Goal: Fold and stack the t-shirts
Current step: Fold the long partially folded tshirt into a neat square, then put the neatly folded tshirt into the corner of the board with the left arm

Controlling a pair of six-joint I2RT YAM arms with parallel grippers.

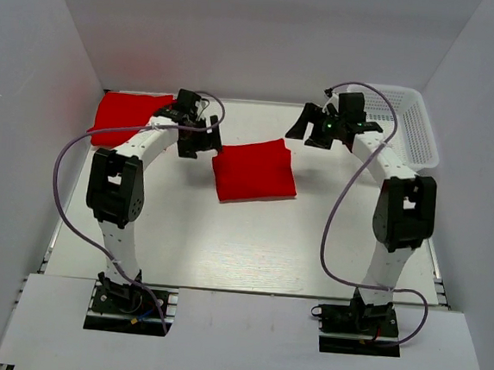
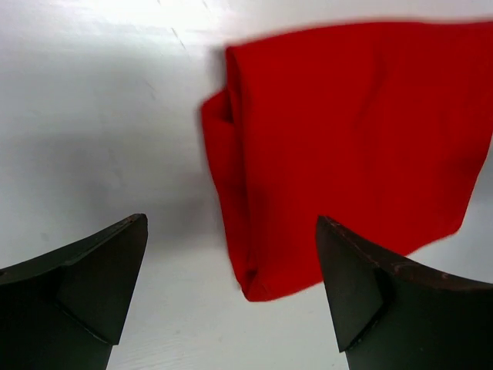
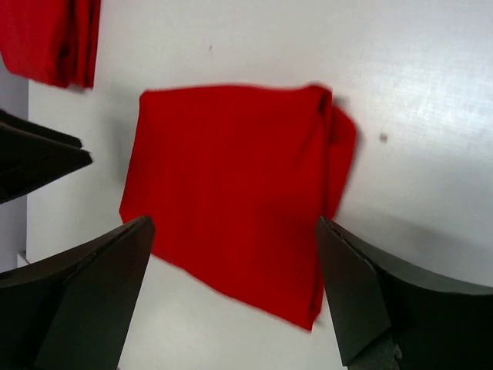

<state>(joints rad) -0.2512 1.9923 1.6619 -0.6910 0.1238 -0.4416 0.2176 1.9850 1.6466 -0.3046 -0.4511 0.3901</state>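
Observation:
A folded red t-shirt (image 1: 253,170) lies flat in the middle of the table. It also shows in the left wrist view (image 2: 347,146) and in the right wrist view (image 3: 231,193). A second folded red t-shirt (image 1: 125,115) lies at the far left, and its corner shows in the right wrist view (image 3: 54,38). My left gripper (image 1: 201,139) is open and empty, hovering just left of the middle shirt (image 2: 231,301). My right gripper (image 1: 314,129) is open and empty, above the table to the right of that shirt (image 3: 231,308).
A white plastic mesh basket (image 1: 408,121) stands at the far right, behind the right arm. White walls enclose the table on the left, back and right. The left gripper's tip (image 3: 38,158) shows at the left edge of the right wrist view.

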